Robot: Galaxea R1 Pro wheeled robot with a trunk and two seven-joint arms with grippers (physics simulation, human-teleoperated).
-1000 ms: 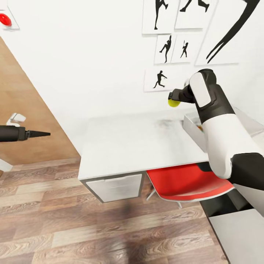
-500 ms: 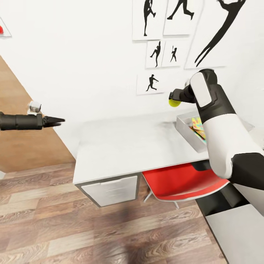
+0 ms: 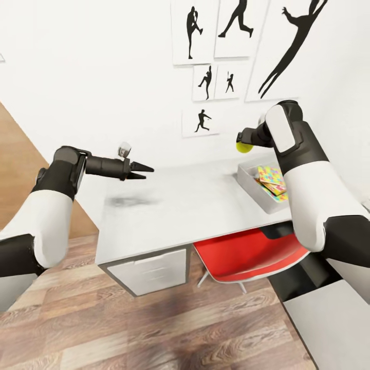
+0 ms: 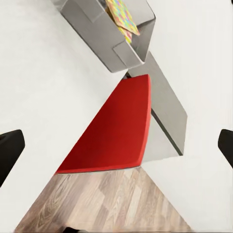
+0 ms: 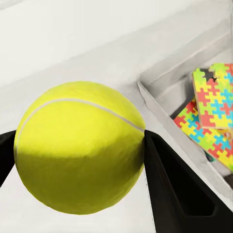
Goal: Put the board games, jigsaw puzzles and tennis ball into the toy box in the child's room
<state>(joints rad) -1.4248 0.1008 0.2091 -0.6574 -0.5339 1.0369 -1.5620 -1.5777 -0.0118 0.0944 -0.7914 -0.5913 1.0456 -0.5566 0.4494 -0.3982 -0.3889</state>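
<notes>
Left gripper [image 3: 141, 171], mid-left of the head view, hovers above the table [image 3: 174, 205] with nothing in it; the wrist view shows its fingers spread wide. Right of centre, the right gripper [image 3: 243, 140] pinches the ball [image 3: 244, 146] between its fingers, high above the table and just left of the box [image 3: 252, 187], where puzzles [image 3: 272, 181] lie. Released here, the ball would likely miss the wall and bounce off the table.

A grey toy box [image 4: 104, 41] holding a jigsaw puzzle [image 4: 121, 17] on a white worktop [image 4: 43, 87], beside a red chair seat [image 4: 116, 131] above wood floor [image 4: 107, 204].
</notes>
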